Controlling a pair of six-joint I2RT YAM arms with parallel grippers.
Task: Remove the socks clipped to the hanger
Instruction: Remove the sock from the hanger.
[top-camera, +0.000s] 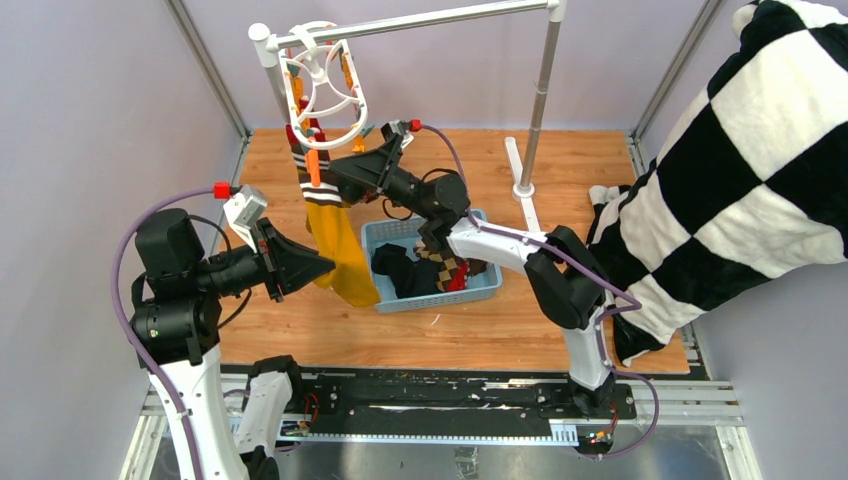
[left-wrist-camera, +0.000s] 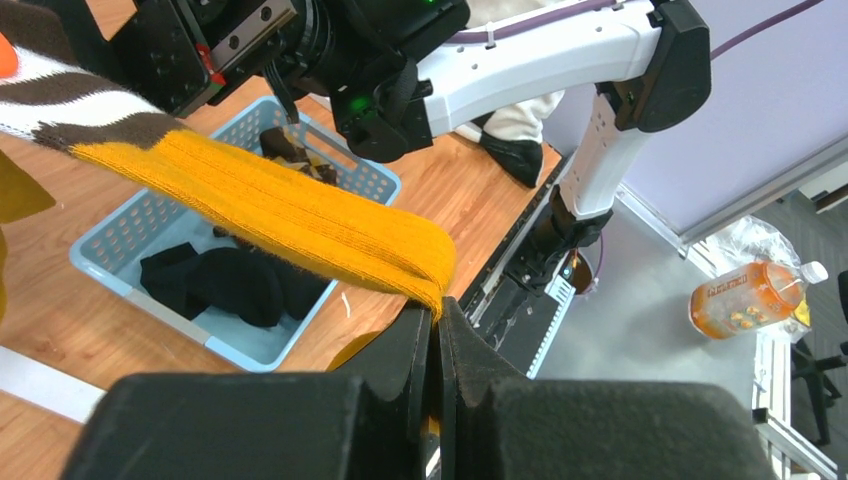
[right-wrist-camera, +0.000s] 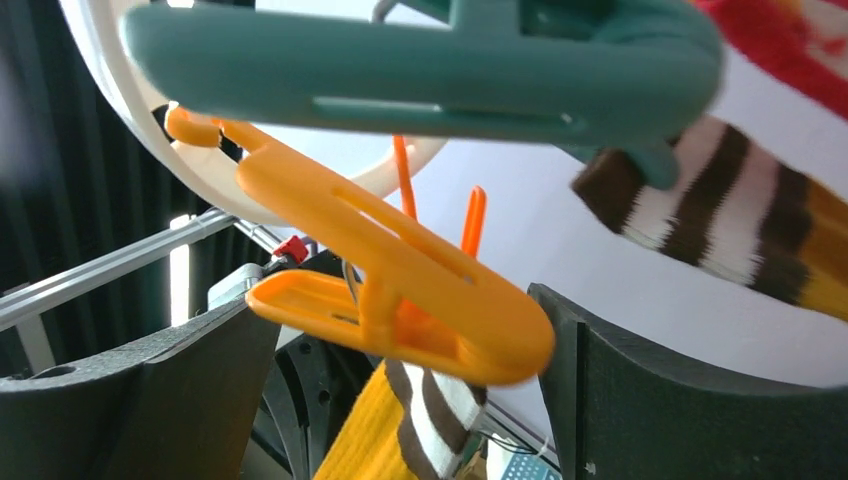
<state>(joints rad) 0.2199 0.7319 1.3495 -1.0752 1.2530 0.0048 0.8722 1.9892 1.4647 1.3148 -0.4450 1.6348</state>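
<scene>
Top external view: left gripper (top-camera: 322, 268) clenched on the mustard sock's (top-camera: 340, 245) side; the sock hangs from the hanger (top-camera: 325, 85) at eleven o'clock. Right gripper (right-wrist-camera: 395, 305) stands released around an orange peg (right-wrist-camera: 380, 265).

hanger (top-camera: 325, 85) on rail (top-camera: 450, 15), socks (top-camera: 402, 272) in basket (top-camera: 490, 287) on table (top-camera: 570, 165), blanket (top-camera: 740, 150) right

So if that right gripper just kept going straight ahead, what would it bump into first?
Most likely the orange peg, which sits right between the open right gripper's fingers and appears clipped to the striped mustard sock. The white hanger ring lies beyond it, though depth is hard to judge.
</scene>
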